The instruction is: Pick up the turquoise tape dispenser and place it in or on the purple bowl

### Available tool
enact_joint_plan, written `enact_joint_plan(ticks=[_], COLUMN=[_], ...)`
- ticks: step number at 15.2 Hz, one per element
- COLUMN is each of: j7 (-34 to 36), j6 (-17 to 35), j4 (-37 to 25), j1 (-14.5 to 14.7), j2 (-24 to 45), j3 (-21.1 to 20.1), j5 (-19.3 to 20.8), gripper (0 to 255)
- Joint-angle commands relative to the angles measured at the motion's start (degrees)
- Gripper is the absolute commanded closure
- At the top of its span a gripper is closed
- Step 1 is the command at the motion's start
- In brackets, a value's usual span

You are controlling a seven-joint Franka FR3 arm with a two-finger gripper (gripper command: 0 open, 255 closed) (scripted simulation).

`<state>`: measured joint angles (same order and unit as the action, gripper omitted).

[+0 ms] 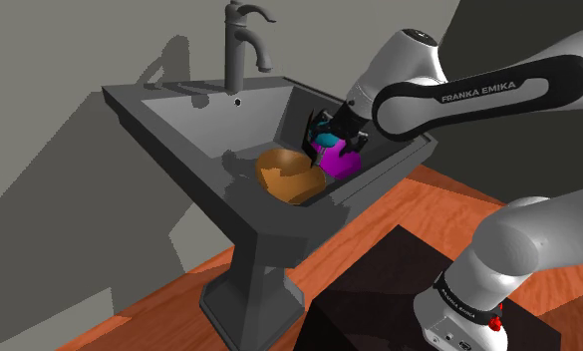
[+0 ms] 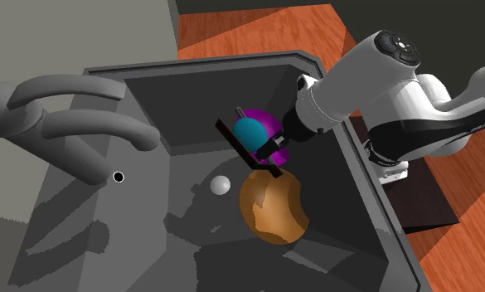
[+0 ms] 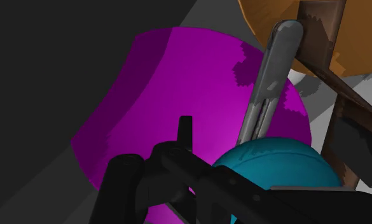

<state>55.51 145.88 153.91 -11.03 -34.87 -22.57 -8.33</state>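
Observation:
The turquoise tape dispenser [image 1: 326, 138] [image 2: 249, 131] [image 3: 281, 159] hangs just over the purple bowl [image 1: 341, 162] [image 2: 265, 123] [image 3: 178, 83], which sits in the dark grey sink's basin near its corner. My black gripper [image 1: 331, 128] [image 2: 269, 143] is shut on the dispenser, its fingers [image 3: 186, 130] clasping the rounded turquoise body. A dark flat bar [image 2: 247, 151] and a grey metal strip [image 3: 267, 76] stick out from the dispenser. Much of the bowl is hidden behind the hand in the shoulder view.
An orange-brown bowl [image 1: 289, 175] [image 2: 274, 207] [image 3: 267, 19] lies right beside the purple one. The sink's walls [image 1: 169, 125] close in around both. A tall grey faucet [image 1: 241, 45] [image 2: 75, 124] stands at the back. A white drain knob [image 2: 221, 185] sits mid-basin.

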Motion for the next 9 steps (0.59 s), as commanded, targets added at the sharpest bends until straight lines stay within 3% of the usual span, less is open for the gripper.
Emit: enact_joint_plan(ticks=[1,7,8,9], j7=[0.1,0.1,0.1,0.1], j6=[0.8,0.8,0.8,0.8], j4=[0.2,0.2,0.2,0.2], j1=[-0.1,-0.1,-0.1,-0.1], j2=[0.6,0.5,0.5,0.5], j3=[-0.2,-0.2,-0.2,-0.2], j5=[0.1,0.1,0.1,0.1], gripper=[0,0,255,255])
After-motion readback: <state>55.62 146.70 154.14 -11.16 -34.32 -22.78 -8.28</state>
